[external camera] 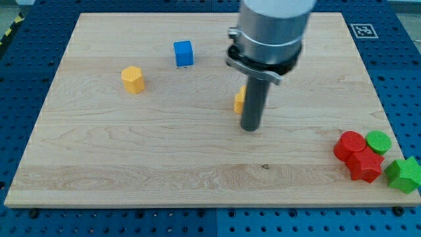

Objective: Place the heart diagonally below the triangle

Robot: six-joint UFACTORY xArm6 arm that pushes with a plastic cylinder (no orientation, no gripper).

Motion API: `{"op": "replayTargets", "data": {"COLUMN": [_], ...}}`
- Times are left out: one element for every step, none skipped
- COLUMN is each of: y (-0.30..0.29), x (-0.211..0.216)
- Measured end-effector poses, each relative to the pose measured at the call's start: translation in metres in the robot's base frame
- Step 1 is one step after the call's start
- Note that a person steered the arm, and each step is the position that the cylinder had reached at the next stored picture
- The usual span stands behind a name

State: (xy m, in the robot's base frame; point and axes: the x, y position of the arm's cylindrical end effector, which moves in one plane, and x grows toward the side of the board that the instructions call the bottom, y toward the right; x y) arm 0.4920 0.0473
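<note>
- An orange-yellow block [239,100] is recorded near the middle of the surface [197,164]. It is largely hidden behind the rod, so its shape cannot be made out, and it cannot be told whether this is the heart.
- A second orange-yellow block [132,79], with a faceted outline, is noted well to the view's left. Its exact shape is also uncertain.
- A blue cube-like block [183,53] is seen toward the view's top, between the two orange-yellow blocks and higher than both. No block can be read with certainty as a triangle.
- The tip [250,128] is set on the surface just below and slightly to the view's right of the half-hidden orange-yellow block. The rod shaft overlaps that block's right edge, and contact cannot be confirmed.
- The end effector is a plain dark rod with nothing to open or close, and nothing is clamped.
- Four blocks are clustered at the view's lower right, well apart from the tip: a red rounded block [348,145] touching a red star-like block [366,165], a green round block [378,141] just beside them, and a green star-like block [404,174] at the surface's edge.
- A printed square marker [360,29] is noted at the surface's top right corner.
</note>
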Motion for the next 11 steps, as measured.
{"op": "replayTargets", "data": {"y": [-0.020,0.007,0.025,0.015,-0.014,-0.024,-0.014,0.009,0.023,0.023,0.026], "x": [-0.012,-0.015,-0.029,-0.031,-0.032,-0.052,-0.052,-0.057,-0.061,-0.067,-0.070]}}
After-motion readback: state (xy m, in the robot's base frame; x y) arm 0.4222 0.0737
